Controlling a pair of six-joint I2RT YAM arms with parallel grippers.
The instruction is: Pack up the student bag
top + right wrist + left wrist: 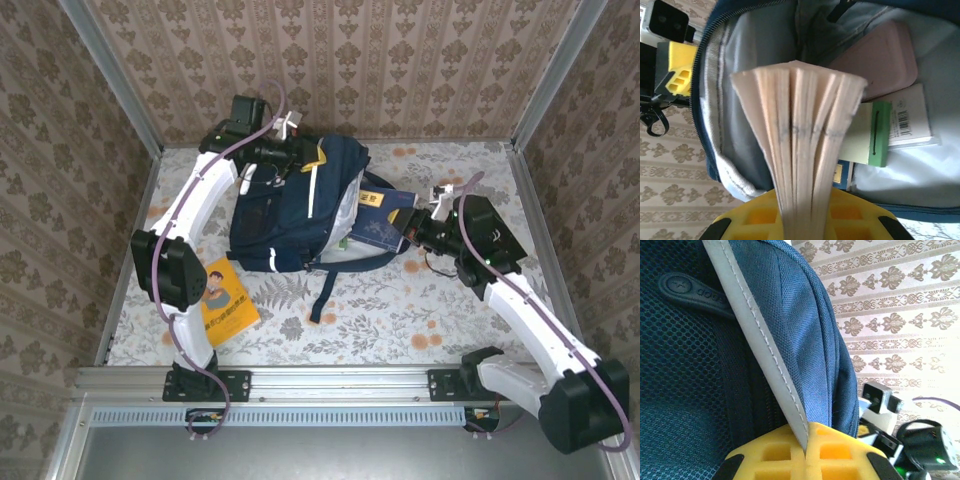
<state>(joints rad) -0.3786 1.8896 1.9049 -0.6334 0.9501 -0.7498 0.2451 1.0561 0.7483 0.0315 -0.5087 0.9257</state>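
Observation:
The navy student bag (pixel 285 215) lies in the middle of the table, its mouth facing right and showing pale grey lining (pixel 765 45). At the bag's far top edge my left gripper (pixel 306 154) is shut on it, the yellow pads (pixel 785 452) pinching its white reflective stripe (pixel 757 335). My right gripper (pixel 410 232) is shut on a blue-covered book (pixel 378 218) that sits partly inside the mouth. From the right wrist its fanned pages (pixel 800 120) rise out of the right gripper (pixel 802 215). Deeper in the bag lie a pink case (pixel 880 55), a green-edged notebook (pixel 874 135) and a barcoded white card (pixel 910 117).
A yellow book (pixel 222 300) lies on the floral table (pixel 400 320) at the near left, beside the left arm. A dark strap (pixel 325 290) trails from the bag toward the near edge. Papered walls close off the back and both sides.

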